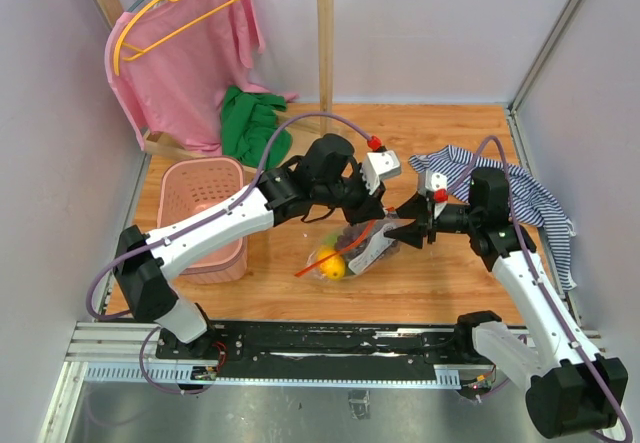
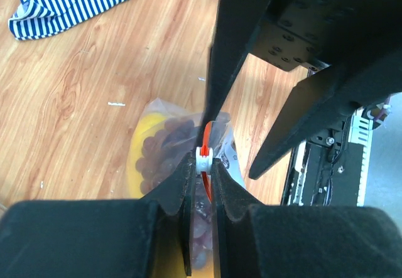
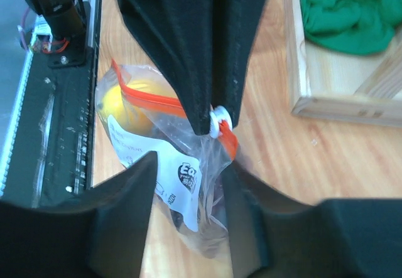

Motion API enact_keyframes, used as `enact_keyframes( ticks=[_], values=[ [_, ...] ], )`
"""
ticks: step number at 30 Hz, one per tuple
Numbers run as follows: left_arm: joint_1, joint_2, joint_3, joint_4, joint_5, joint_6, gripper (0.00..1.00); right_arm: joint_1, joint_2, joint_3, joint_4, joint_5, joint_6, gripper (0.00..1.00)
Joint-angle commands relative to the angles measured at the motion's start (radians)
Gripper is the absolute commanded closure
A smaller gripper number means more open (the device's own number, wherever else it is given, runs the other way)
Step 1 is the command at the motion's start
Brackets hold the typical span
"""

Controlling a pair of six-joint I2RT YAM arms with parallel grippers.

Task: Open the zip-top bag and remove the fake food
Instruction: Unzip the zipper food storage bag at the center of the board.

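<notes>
The zip-top bag (image 1: pixel 352 248) hangs just above the wooden table, its red-orange zip strip (image 3: pixel 147 99) running along the top. My left gripper (image 2: pixel 202 159) is shut on the white zip slider (image 3: pixel 220 122) at the strip's end. My right gripper (image 3: pixel 188 165) stands open, its fingers either side of the bag's labelled upper part, not pinching it. In the top view the two grippers, left (image 1: pixel 383 211) and right (image 1: pixel 403 231), nearly meet over the bag. The fake food is inside: a yellow fruit (image 1: pixel 332 264) and a dark purple grape bunch (image 2: pixel 166 149).
A pink basket (image 1: pixel 205 213) stands left of the bag. A striped cloth (image 1: pixel 520 198) lies at the right, under the right arm. A green cloth (image 1: pixel 250 128) rests on the wooden rack's base (image 3: pixel 326 105) at the back, below a pink shirt (image 1: pixel 185 53).
</notes>
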State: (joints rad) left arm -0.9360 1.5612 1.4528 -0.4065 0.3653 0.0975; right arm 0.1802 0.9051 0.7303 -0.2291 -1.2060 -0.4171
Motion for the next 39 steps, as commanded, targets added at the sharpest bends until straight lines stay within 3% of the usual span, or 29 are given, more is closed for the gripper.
enact_keyframes(
  ticks=[1,3,6,22,39],
  values=[
    [0.009,-0.053,-0.022,0.015,0.029,0.024,1.0,-0.006,-0.021,0.013,-0.022,-0.089,-0.112,0.41],
    [0.009,-0.062,-0.037,0.018,0.035,0.032,1.0,-0.007,-0.039,0.033,-0.082,-0.091,-0.173,0.35],
    [0.009,-0.064,-0.049,0.021,0.047,0.037,1.0,-0.018,-0.041,0.056,-0.113,-0.12,-0.175,0.36],
    [0.009,-0.057,-0.052,0.02,0.09,0.04,1.0,-0.021,0.017,0.085,-0.046,-0.175,-0.08,0.76],
    [0.009,-0.05,-0.048,-0.009,0.107,0.053,1.0,-0.049,-0.015,0.085,-0.028,-0.126,-0.048,0.8]
  ],
)
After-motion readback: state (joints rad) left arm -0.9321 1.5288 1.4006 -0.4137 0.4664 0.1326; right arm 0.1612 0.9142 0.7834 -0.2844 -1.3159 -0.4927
